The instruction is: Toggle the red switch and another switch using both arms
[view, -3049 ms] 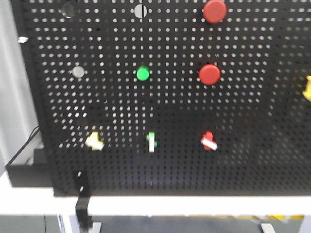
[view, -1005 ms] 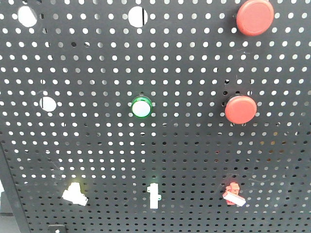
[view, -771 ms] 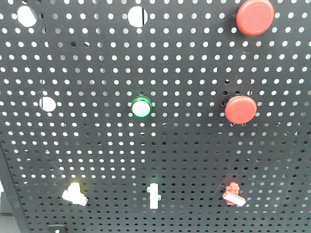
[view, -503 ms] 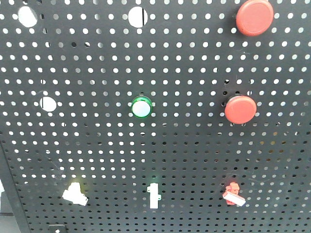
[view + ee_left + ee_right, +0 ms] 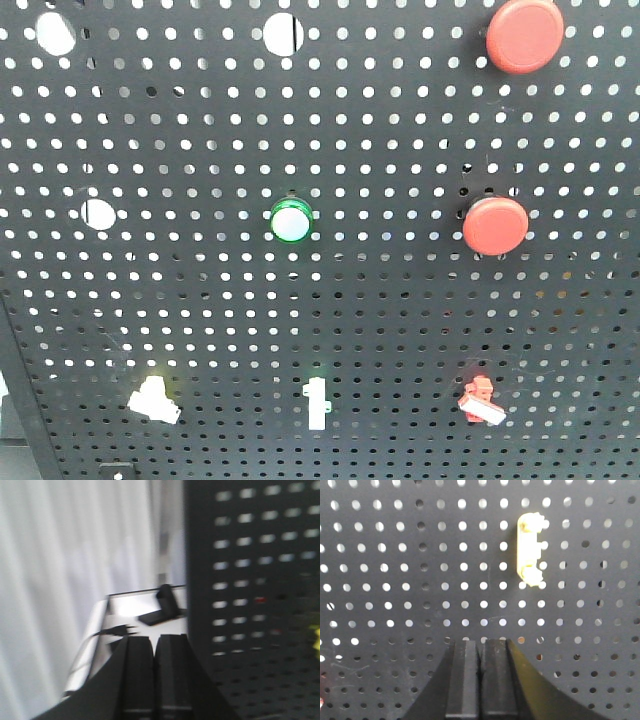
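Now: both pincers shut, facing the board

On the front view the black pegboard fills the whole frame. The red switch sits low on the right, its white tip slanting down to the right. The pale yellow-white switch sits low on the left, at about the same height. Between the two stands a thin upright white toggle. Above that toggle is a green-ringed button. Two large round red push buttons are on the right, one high above the other.

My left pincer is closed, finger against finger, with nothing between them. It points past the left edge of the board, where a white worktop carries a black bracket and a cable plug. A pale curtain hangs beyond. This view is blurred.

My right pincer is likewise pressed shut and empty. It faces the board squarely, apart from it. A yellow fitting is mounted upright above it and a little to the right.
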Controlling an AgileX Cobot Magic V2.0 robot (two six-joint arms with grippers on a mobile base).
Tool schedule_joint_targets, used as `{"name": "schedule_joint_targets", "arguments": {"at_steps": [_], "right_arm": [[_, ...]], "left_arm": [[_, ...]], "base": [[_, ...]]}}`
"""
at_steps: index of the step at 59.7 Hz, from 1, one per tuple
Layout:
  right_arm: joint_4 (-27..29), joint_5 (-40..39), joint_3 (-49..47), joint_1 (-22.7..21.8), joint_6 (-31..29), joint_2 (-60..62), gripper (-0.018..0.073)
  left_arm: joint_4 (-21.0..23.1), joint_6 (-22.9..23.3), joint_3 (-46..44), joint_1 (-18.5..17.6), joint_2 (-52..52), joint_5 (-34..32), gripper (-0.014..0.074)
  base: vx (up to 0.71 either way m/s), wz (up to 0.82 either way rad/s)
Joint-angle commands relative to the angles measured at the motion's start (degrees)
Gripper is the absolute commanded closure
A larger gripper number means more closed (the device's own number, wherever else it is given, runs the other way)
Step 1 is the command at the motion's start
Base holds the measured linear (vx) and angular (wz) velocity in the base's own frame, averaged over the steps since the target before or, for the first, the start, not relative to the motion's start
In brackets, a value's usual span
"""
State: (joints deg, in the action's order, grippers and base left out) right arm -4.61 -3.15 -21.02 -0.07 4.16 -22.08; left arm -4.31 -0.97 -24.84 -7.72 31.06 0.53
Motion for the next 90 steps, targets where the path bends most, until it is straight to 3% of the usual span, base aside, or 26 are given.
{"name": "schedule_joint_targets", "arguments": {"at_steps": [1, 6, 14, 25, 51, 61, 90], "right_arm": [[-0.08, -4.98, -1.78, -0.04, -0.01, -0.72, 0.0566], [-0.08, -4.98, -1.78, -0.04, -0.01, -0.72, 0.0566], [-0.08, -4.92, -1.77, -0.04, -0.01, -0.72, 0.0566], [-0.08, -4.86, -1.77, -0.04, -0.01, -0.72, 0.0566], [-0.14, -4.87, -1.77, -0.04, -0.06, -0.72, 0.0566], [-0.14, -4.87, -1.77, -0.04, -0.06, -0.72, 0.0566], [-0.31, -4.87, -1.77, -0.04, -0.1, -0.99, 0.0566]], "left_arm": [[-0.04, -0.12, -1.59, -4.58, 2.71, -5.78, 0.0594], [-0.42, -0.12, -1.64, -8.77, 4.94, -7.65, 0.0594], [-4.65, -0.12, -2.2, -15.11, 8.62, -13.98, 0.0594], [-5.58, -0.12, -6.75, -19.34, 15.62, -14.19, 0.0594], [-5.42, -0.12, -13.16, -19.91, 25.98, -12.52, 0.0594], [-4.6, 0.18, -13.16, -19.91, 25.98, -7.32, 0.0594], [1.18, 9.09, -13.16, -19.91, 23.91, 8.8, 0.0594]], "base": [[0.0, 0.0], [0.0, 0.0], [0.0, 0.0], [0.0, 0.0], [0.0, 0.0], [0.0, 0.0], [0.0, 0.0]]}}
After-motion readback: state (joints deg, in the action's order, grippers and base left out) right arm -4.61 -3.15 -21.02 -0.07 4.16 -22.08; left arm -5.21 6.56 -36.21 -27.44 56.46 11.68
